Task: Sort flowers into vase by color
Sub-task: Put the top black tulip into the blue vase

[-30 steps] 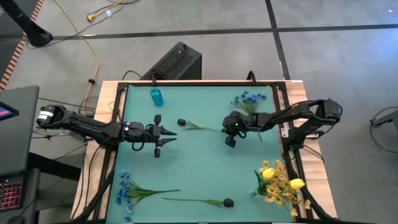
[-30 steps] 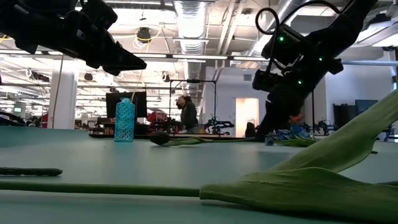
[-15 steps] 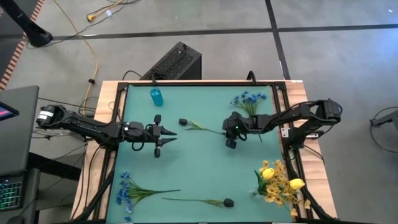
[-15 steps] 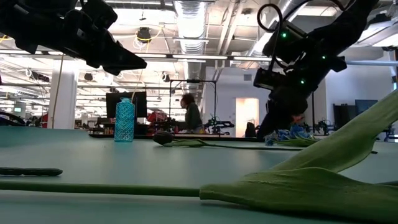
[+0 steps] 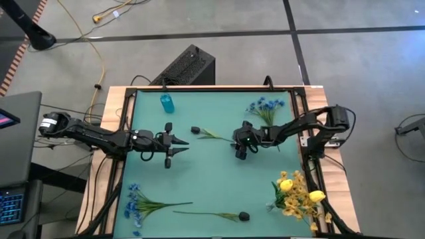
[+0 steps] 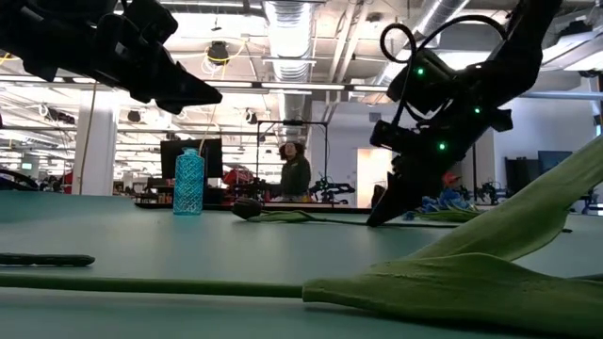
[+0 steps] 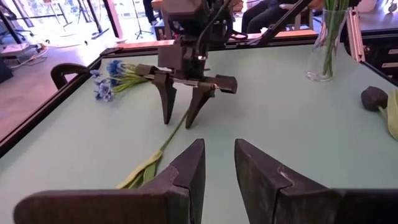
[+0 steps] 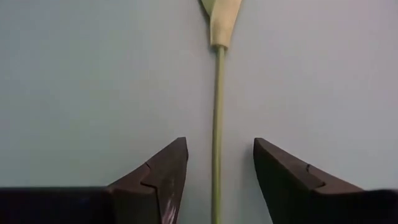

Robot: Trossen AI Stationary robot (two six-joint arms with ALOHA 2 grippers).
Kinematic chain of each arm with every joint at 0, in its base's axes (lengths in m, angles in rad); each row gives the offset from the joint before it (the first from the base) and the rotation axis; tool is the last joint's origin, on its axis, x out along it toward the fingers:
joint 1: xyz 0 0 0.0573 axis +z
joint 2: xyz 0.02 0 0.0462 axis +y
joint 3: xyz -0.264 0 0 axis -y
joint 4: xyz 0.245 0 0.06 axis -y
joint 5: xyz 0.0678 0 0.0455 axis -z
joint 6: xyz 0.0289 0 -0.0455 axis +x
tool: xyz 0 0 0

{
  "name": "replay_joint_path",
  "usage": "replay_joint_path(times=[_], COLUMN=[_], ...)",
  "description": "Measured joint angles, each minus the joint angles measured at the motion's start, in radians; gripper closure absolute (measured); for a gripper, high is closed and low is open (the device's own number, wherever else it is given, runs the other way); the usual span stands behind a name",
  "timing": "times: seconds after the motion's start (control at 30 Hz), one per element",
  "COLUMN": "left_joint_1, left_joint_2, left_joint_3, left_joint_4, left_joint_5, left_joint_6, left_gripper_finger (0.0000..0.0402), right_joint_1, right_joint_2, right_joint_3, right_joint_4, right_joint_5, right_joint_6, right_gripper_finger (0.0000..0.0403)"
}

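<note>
We see the right end effector (image 5: 242, 147) spread, straddling the dark-bud flower's stem (image 8: 217, 124) flat on the counter (image 5: 212, 179). Risk: fingertips scrape the surface and the thin stem slips out. Left end effector (image 5: 174, 147) hovers spread, near.

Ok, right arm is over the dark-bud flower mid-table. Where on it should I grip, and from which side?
Grip the bare stem below the leaf, coming straight down. The dark-bud flower lies flat, and the open right gripper already straddles its thin stem, fingers either side. The stem is bare there, away from bud and leaf.
</note>
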Motion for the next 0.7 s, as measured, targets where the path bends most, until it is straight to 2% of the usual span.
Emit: replay_joint_path(times=[0.23,0.37,0.57,0.7], left_joint_1=[0.0,0.0,0.0,0.0], left_joint_2=[0.0,0.0,0.0,0.0], left_joint_3=[0.0,0.0,0.0,0.0], left_joint_4=[-0.001,0.0,0.0,0.0], left_joint_5=[0.0,0.0,-0.001,-0.001], left_joint_6=[0.0,0.0,-0.006,-0.007], left_gripper_finger=[0.0327,0.0327,0.0327,0.0327], right_joint_1=[0.0,0.001,0.001,0.001], right_joint_2=[0.049,0.049,0.048,0.048], right_joint_3=[0.005,0.007,0.008,0.008], right_joint_4=[-0.008,-0.05,-0.099,-0.099], right_joint_5=[0.001,0.002,0.0,0.0], right_joint_6=[0.04,0.045,0.05,0.062], right_gripper_finger=[0.0219,0.027,0.0373,0.0384])
